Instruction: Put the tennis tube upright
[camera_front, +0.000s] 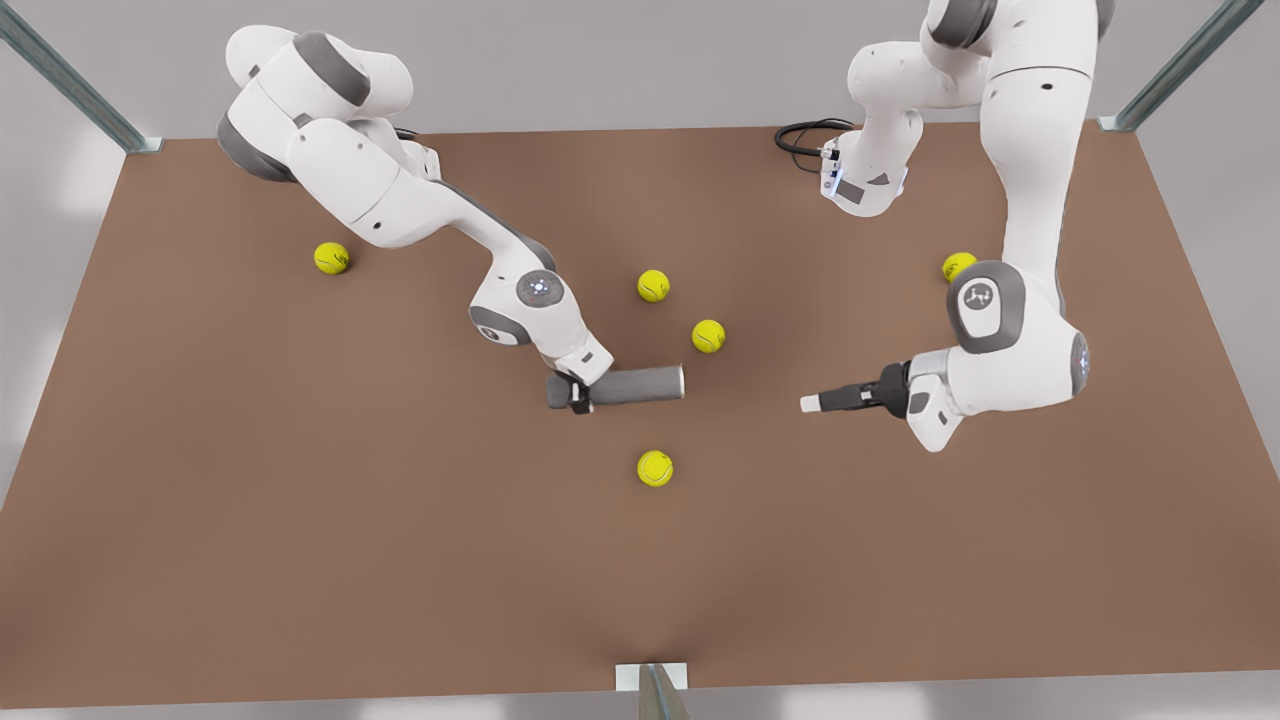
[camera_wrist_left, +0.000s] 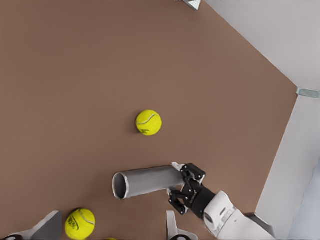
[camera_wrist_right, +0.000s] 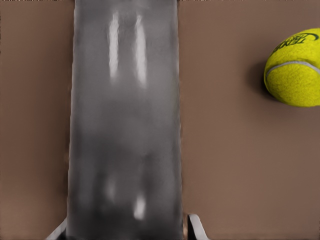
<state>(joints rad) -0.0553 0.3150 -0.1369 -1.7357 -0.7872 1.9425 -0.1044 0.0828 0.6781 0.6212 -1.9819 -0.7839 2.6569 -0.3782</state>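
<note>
Grey tennis tube (camera_front: 640, 385) lying flat on brown table (camera_front: 300, 500), mid-table among yellow balls (camera_front: 655, 468). Right gripper (camera_front: 578, 392) clamped across tube's end at the front view's left. Left gripper (camera_front: 812, 402) off to the front view's right, well apart from tube, fingers parted.

a flat brown table (camera_front: 300, 520) carries the grey tennis tube (camera_front: 640, 384), lying on its side near the middle. five yellow tennis balls lie around it: one toward the near edge (camera_front: 655, 468), two just behind the tube (camera_front: 708, 336) (camera_front: 653, 286), one toward the far left corner (camera_front: 331, 258), one toward the right edge (camera_front: 957, 266).
</note>
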